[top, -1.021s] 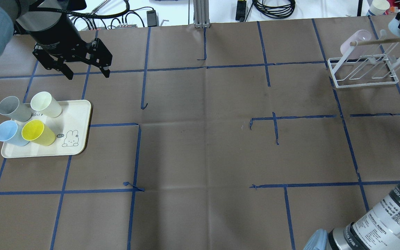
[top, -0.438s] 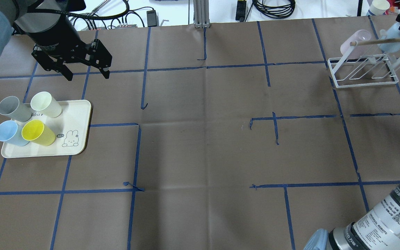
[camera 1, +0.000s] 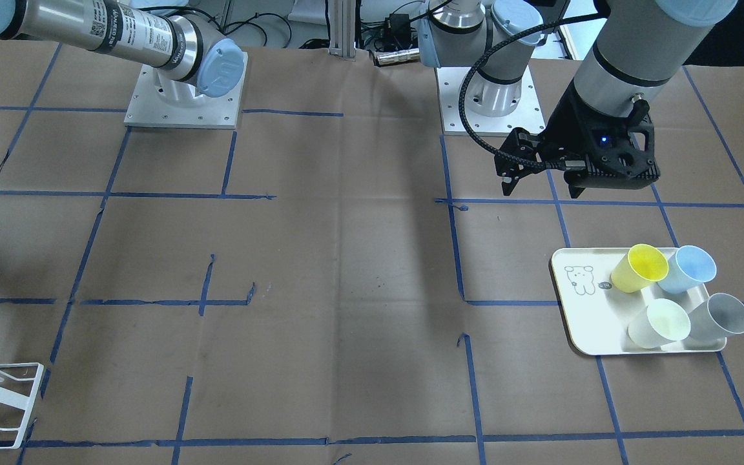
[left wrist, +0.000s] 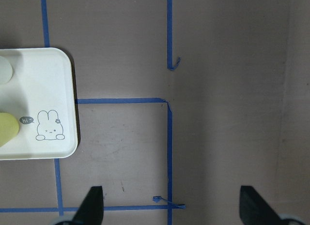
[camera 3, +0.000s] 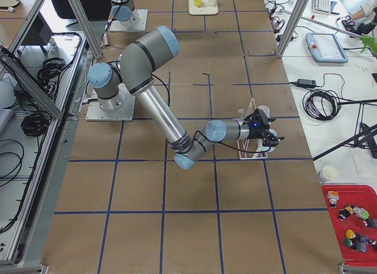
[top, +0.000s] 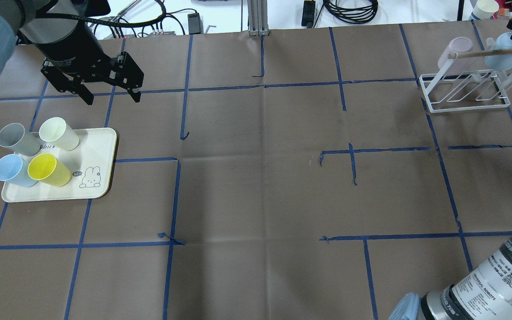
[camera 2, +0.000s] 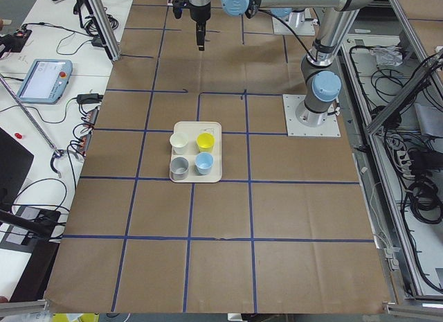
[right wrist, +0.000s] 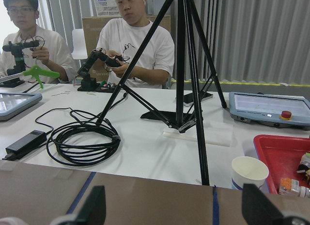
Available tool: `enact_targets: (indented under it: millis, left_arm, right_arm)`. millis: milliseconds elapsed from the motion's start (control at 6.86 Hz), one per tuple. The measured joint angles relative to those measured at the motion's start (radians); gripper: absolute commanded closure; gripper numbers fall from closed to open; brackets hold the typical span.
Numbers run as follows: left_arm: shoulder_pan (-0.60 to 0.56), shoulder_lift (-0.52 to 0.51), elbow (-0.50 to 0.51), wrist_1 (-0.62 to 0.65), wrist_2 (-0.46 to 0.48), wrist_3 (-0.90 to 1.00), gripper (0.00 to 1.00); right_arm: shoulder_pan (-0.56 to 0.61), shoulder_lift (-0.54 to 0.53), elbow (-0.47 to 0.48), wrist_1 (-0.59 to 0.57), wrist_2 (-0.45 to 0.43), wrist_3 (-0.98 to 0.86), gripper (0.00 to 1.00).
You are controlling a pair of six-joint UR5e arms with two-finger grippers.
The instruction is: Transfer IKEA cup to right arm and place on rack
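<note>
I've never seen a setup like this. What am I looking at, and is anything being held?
Two robot arms stand at a paper-covered table. Pictures come from above, from the front, from both table ends, and from a camera on each wrist. The left gripper hovers open and empty near a cream tray carrying four cups. Across the table, the right gripper is at a white wire rack bearing a pink cup and a light-blue cup; its wrist camera shows its fingers apart, holding nothing.
</note>
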Motion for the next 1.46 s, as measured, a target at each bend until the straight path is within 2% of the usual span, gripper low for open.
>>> enact_targets:
  millis: [292, 729, 1021, 1167, 1458]
  left_arm:
    - [0.000, 0.000, 0.001, 0.000, 0.000, 0.000, 0.00]
    - [0.000, -0.007, 0.002, 0.000, 0.001, 0.000, 0.00]
    - [0.000, -0.008, 0.004, 0.000, 0.002, -0.001, 0.00]
    - [0.000, -0.007, 0.006, 0.000, 0.003, 0.000, 0.00]
    - [0.001, -0.013, 0.015, 0.000, 0.011, 0.002, 0.00]
  right_arm:
    - [0.000, -0.018, -0.002, 0.039, -0.003, 0.000, 0.00]
    - [0.011, -0.117, -0.008, 0.136, -0.006, 0.000, 0.00]
    - [0.058, -0.185, -0.012, 0.164, -0.010, 0.001, 0.00]
    - [0.090, -0.217, -0.011, 0.206, -0.025, 0.002, 0.00]
    - [0.163, -0.294, -0.006, 0.424, -0.128, 0.001, 0.00]
